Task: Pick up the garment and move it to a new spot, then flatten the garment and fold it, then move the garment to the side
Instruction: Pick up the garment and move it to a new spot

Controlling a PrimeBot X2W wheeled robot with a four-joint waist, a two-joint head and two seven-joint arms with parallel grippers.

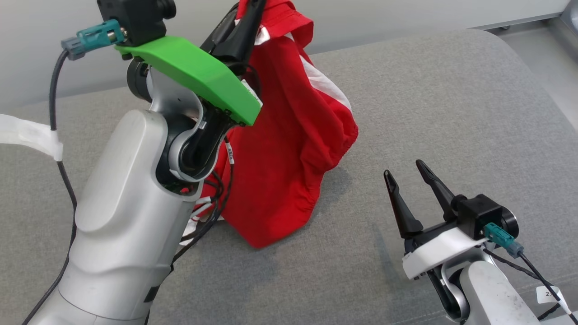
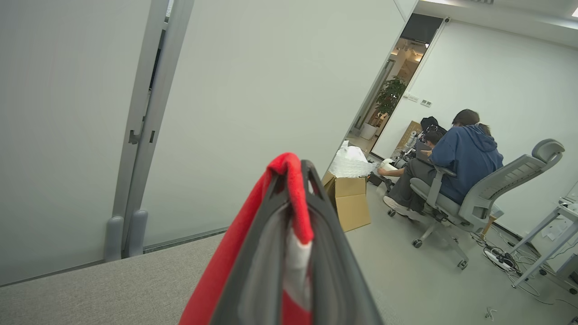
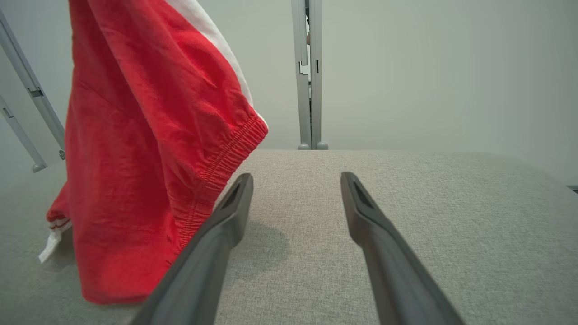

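The garment (image 1: 289,149) is red cloth with white stripes and an elastic hem, hanging from my raised left gripper (image 1: 253,13), whose fingers are shut on its top edge. Its lower end rests on the grey padded table (image 1: 429,99). In the left wrist view the red garment (image 2: 293,198) is pinched between the dark fingers (image 2: 329,253) and drapes over their tips. My right gripper (image 1: 404,174) stands open low over the table at the lower right, apart from the cloth. In the right wrist view the garment (image 3: 149,149) hangs to the left of the open right gripper (image 3: 295,180).
The grey table's far edge meets a pale wall with a grey door frame (image 3: 308,76). In the left wrist view a cardboard box (image 2: 350,201) stands on the floor, and people sit on an office chair (image 2: 469,198) beyond it. A desk (image 2: 551,234) stands at the right.
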